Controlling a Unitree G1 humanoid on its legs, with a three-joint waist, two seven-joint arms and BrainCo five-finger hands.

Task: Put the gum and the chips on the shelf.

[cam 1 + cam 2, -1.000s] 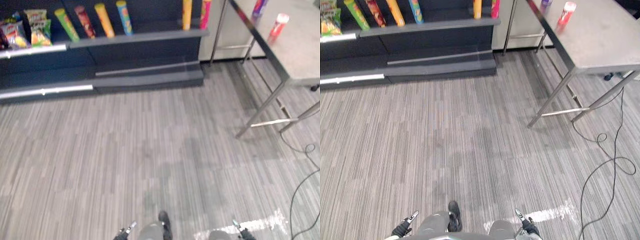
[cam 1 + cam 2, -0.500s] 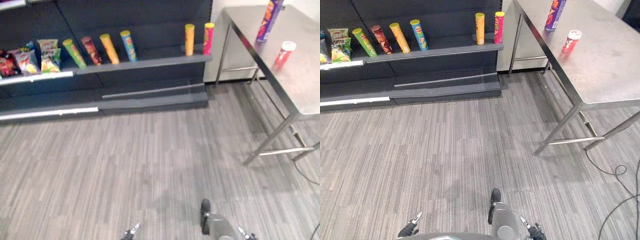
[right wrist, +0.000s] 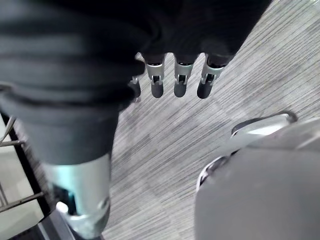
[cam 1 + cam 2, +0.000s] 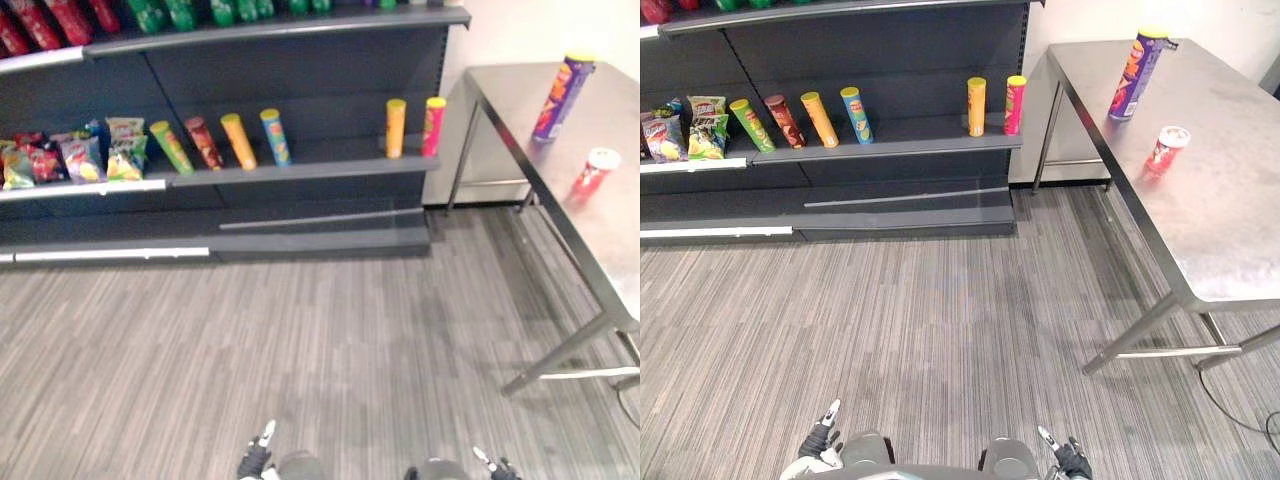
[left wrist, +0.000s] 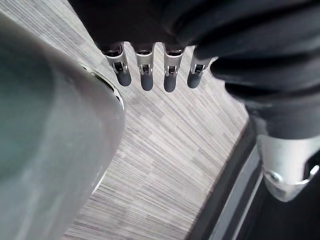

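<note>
A tall purple chips can (image 4: 1135, 75) stands upright at the far end of the steel table (image 4: 1220, 230) on my right. A small red gum tub (image 4: 1164, 150) with a white lid sits a little nearer on the same table. The dark shelf (image 4: 890, 148) runs along the wall ahead and to the left. My left hand (image 4: 820, 440) and right hand (image 4: 1067, 456) hang low at the bottom edge, far from the table and shelf. Both are open with straight fingers (image 5: 145, 75) (image 3: 180, 80) over the floor and hold nothing.
Several upright chip cans (image 4: 820, 118) line the shelf's middle board, with two more (image 4: 995, 105) at its right end. Snack bags (image 4: 685, 125) sit at the left, and red and green packs fill the board above. The table's leg (image 4: 1135, 335) slants to the striped grey floor.
The camera has tipped up: shelf and table have slid down the picture, and the upper board and more of the tabletop have come into view. Both hands stay low.
</note>
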